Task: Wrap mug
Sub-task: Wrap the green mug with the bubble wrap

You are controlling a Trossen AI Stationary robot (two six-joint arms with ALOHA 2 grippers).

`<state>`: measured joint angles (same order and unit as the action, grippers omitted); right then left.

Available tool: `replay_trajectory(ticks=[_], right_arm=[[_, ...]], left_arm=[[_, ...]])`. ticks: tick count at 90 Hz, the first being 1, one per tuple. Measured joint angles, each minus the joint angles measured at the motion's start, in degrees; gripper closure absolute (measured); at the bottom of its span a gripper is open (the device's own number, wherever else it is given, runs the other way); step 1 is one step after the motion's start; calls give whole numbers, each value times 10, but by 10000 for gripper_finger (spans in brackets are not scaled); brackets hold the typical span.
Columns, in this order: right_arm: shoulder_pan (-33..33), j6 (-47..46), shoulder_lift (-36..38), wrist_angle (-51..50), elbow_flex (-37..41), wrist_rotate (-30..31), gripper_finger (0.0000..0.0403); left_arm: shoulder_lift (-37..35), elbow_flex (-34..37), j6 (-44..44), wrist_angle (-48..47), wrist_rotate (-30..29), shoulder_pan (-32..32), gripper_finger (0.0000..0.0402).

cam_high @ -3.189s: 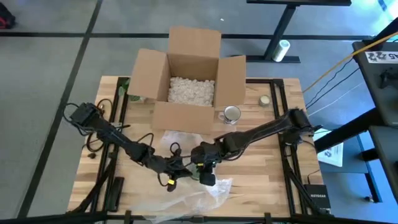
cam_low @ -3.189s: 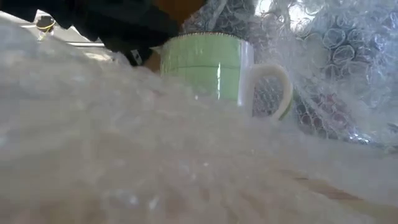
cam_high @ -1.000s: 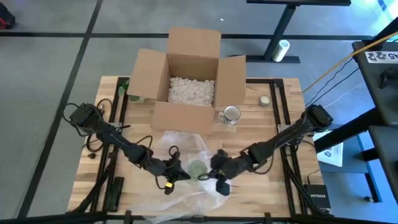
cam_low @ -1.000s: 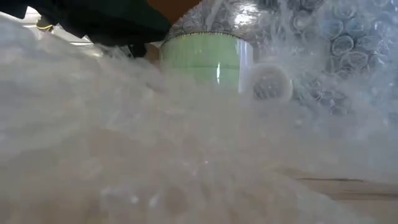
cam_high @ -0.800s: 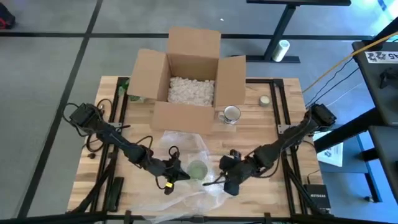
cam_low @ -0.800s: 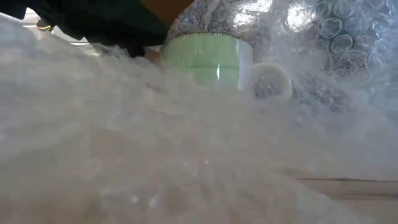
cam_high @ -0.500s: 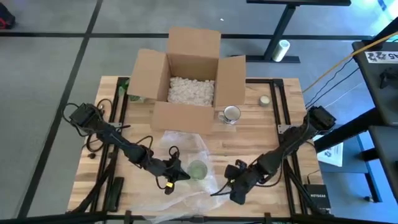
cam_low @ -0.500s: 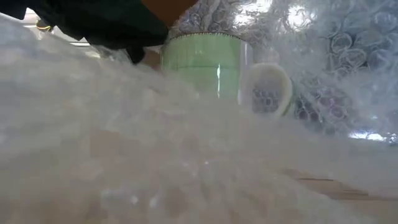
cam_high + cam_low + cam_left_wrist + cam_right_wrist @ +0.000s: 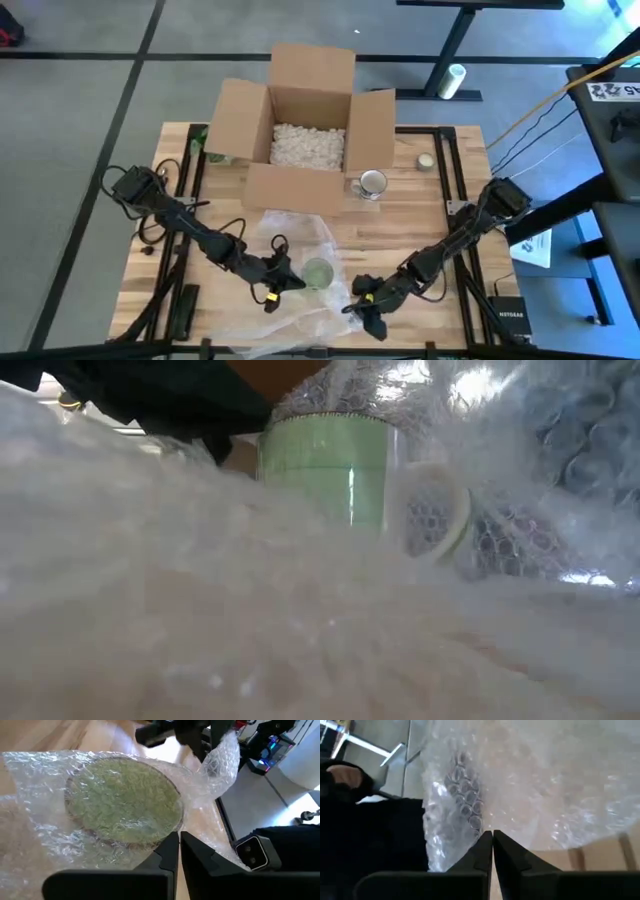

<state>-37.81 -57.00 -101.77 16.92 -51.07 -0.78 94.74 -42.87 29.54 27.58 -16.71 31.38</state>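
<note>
Basically halfway: green mug [image 9: 318, 272] sits on the bubble wrap [image 9: 300, 235] just in front of the cardboard box [image 9: 300, 125]. Left gripper [image 9: 283, 281] and right gripper [image 9: 365, 300] jaws both pinch wrap beside it. Folding over remains.

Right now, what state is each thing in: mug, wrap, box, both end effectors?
green mug: upright on the table, bubble wrap draped over its mouth.
bubble wrap: crumpled, spread under and over the mug, not yet closed around it.
cardboard box: flaps open, packing peanuts inside.
metal mug: upright, unwrapped, beside the box.
left end effector: shut, at the mug's side.
right end effector: shut on the bubble wrap's edge.
</note>
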Motion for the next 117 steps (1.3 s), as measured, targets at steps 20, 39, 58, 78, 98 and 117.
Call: replay_trajectory(ticks=[20,39,58,78,98,117], right_arm=[[28,71,-16,117,0,-1,403],[61,126,-15,164,-4,11,403],[99,159,-15,164,-14,33,403],[131,165,-15,110,-42,33,403],[147,157,-15,-113,-133,35,403],[151,176,-35,-318,-254,33,403]], left_arm=[[0,0,-1,0,0,0,402],[0,0,-1,0,0,0,402],[0,0,-1,0,0,0,402],[0,0,-2,0,0,0,402],[0,0,-2,0,0,0,402],[-1,0,-14,29,0,0,402]])
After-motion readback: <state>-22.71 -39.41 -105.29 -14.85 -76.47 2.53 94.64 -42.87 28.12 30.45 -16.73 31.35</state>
